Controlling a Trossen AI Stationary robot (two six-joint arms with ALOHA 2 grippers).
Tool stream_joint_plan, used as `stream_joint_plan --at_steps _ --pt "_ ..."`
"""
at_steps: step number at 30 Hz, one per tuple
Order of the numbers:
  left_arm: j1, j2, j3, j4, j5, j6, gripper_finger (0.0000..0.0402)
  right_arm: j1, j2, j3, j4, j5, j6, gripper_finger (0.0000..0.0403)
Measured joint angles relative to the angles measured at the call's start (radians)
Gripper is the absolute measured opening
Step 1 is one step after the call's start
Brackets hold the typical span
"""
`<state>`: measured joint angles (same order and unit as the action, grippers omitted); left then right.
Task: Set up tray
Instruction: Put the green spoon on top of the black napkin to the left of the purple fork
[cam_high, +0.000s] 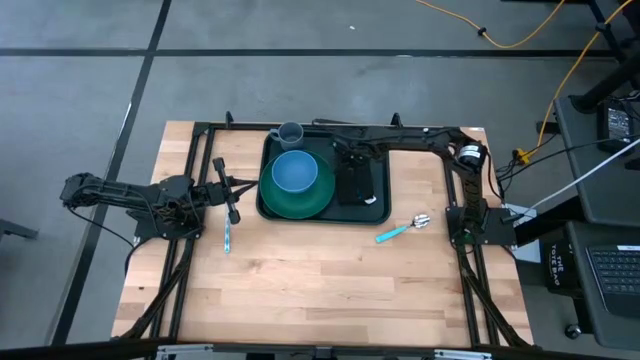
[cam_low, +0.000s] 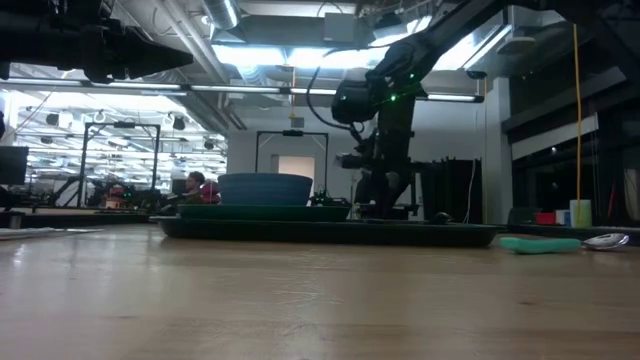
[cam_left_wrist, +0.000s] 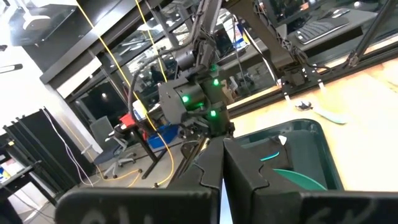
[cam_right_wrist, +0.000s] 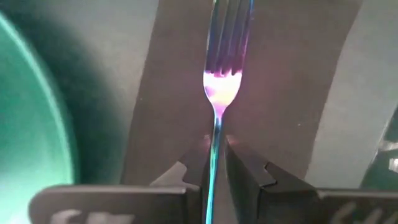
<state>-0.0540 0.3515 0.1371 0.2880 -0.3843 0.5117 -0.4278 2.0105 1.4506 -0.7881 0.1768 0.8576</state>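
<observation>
Tray: dark green tray toward the far side of the table, about centred between the two arms
Loaded so far: round green plate with blue bowl on it, filling the tray's left part; black napkin flat on the tray's right part, fork on it; grey mug at the tray's far edge, can't say if on the rim or just behind it
Right end effector: over the napkin, fingers part open around the handle of a fork, tines pointing out across the napkin; touching the napkin or just above it, hard to call
Left end effector: waiting just left of the tray, fingers pressed together, nothing held
Still on the table: one teal-handled piece of cutlery near the left end effector, type not clear; teal-handled spoon right of the tray
Progress guess: past halfway, looks like. Plate, bowl, napkin in place, fork already on the napkin; probably the two loose pieces left
Writing or brands: none readable on the tray items
</observation>
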Motion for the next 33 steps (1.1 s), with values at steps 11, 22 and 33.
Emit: stream_joint_plan --at_steps 11,22,33 --pt "0.000 0.000 0.000 0.001 0.000 0.059 0.0005 0.023 -0.164 0.002 -0.090 0.062 -0.130 0.0053" --pt "0.000 0.000 0.000 0.030 0.011 0.050 0.0003 0.202 -0.309 0.002 -0.198 0.218 -0.150 0.0051" --pt "0.000 0.000 0.001 0.000 0.029 -0.056 0.0003 0.408 -0.361 -0.153 -0.173 0.270 -0.041 0.0012"
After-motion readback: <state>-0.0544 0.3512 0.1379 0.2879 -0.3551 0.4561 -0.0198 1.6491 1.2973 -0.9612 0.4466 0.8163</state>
